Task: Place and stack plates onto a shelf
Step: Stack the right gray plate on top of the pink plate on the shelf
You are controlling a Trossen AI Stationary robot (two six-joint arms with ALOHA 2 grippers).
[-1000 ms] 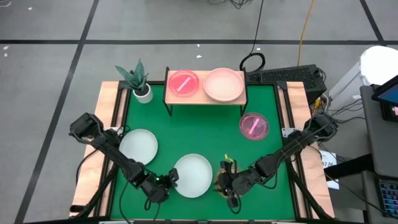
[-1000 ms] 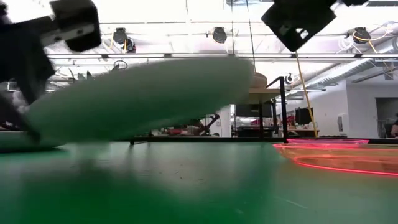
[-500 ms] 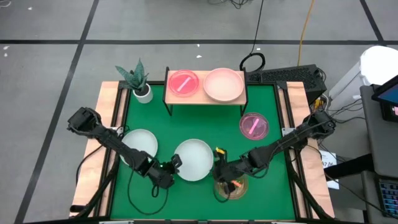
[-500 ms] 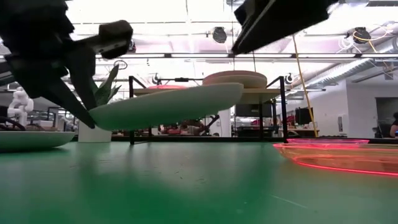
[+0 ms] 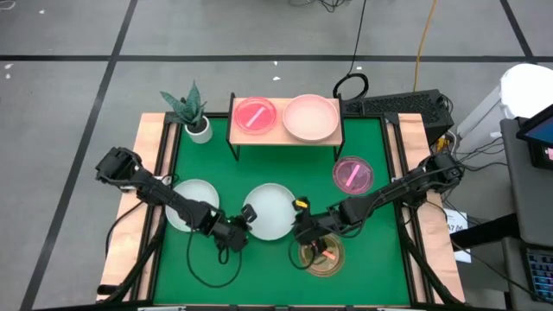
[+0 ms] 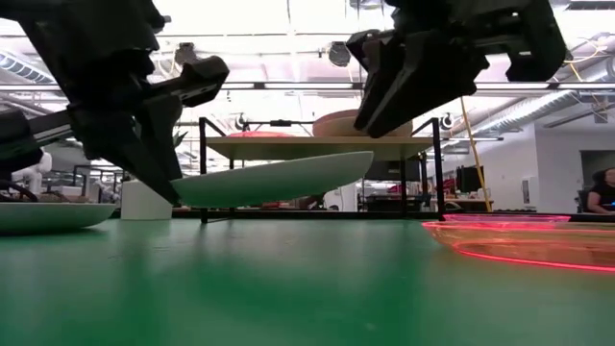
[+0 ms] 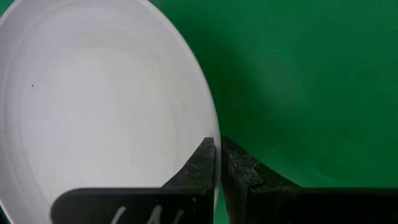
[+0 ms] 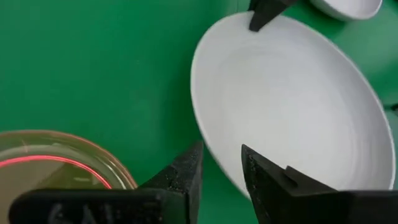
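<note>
My left gripper (image 5: 238, 231) is shut on a white plate (image 5: 270, 212) in the middle of the green mat. In the low view the plate (image 6: 279, 178) hangs clear of the table, slightly tilted. My right gripper (image 5: 302, 226) is open at the plate's right edge. In its wrist view its fingertips (image 8: 222, 165) stand on either side of the rim without touching it. The shelf (image 5: 285, 140) at the far edge carries a translucent pink plate (image 5: 254, 115) and a salmon plate (image 5: 311, 117). My left gripper pinches the white plate's rim (image 7: 213, 134) on its near-left side. One finger lies over the upper face and one under the outer wall. The fingers come slanting from the table's near-left. The plate is lifted clear of the mat, close to level, with its far side a little higher.
A pale plate (image 5: 192, 203) lies on the mat to the left, under my left arm. An amber plate (image 5: 318, 255) lies near the front edge, and a translucent pink plate (image 5: 352, 174) lies at the right. A potted plant (image 5: 194, 112) stands left of the shelf.
My left gripper has carried the white plate up and toward the far edge. The plate has gone from steeply tilted to nearly level. My right gripper has moved from over the amber plate toward the white plate's right edge, leaving the amber plate mostly uncovered.
</note>
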